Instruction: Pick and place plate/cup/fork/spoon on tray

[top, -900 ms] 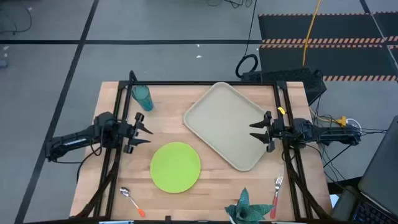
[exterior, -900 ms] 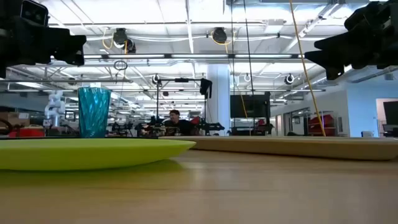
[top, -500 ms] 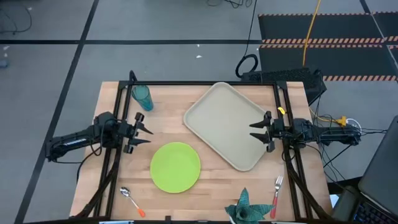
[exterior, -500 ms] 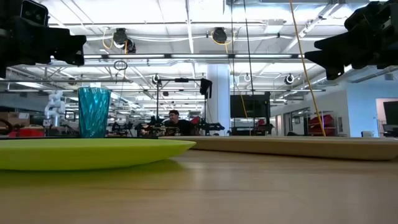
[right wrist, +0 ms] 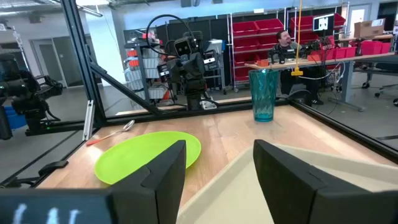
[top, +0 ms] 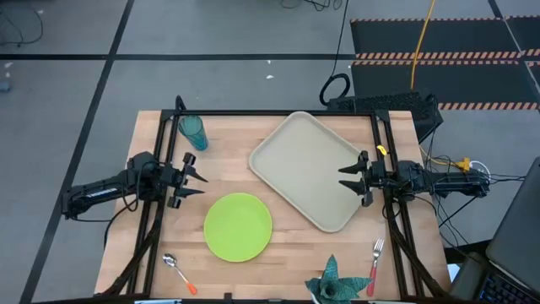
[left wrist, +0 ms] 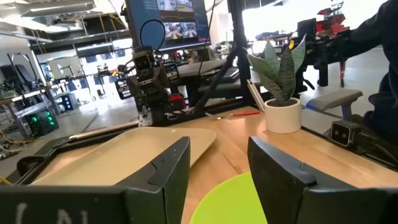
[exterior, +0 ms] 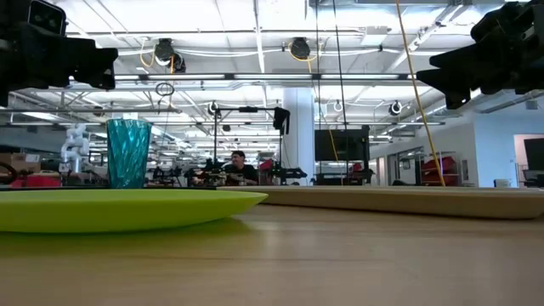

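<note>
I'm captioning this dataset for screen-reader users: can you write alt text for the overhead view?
A wooden table seen from above holds an empty beige tray, a lime-green plate, a teal cup, a spoon and a fork. The left gripper and right gripper hover open at opposite sides, holding nothing.

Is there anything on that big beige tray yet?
No. The tray is bare: the plate, cup, fork and spoon all lie on the wooden table. The tray itself hides whatever is beneath it.

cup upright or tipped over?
Upright. The small translucent teal-green tumbler stands on its base with its rim up at the wooden table's far left corner.
</note>
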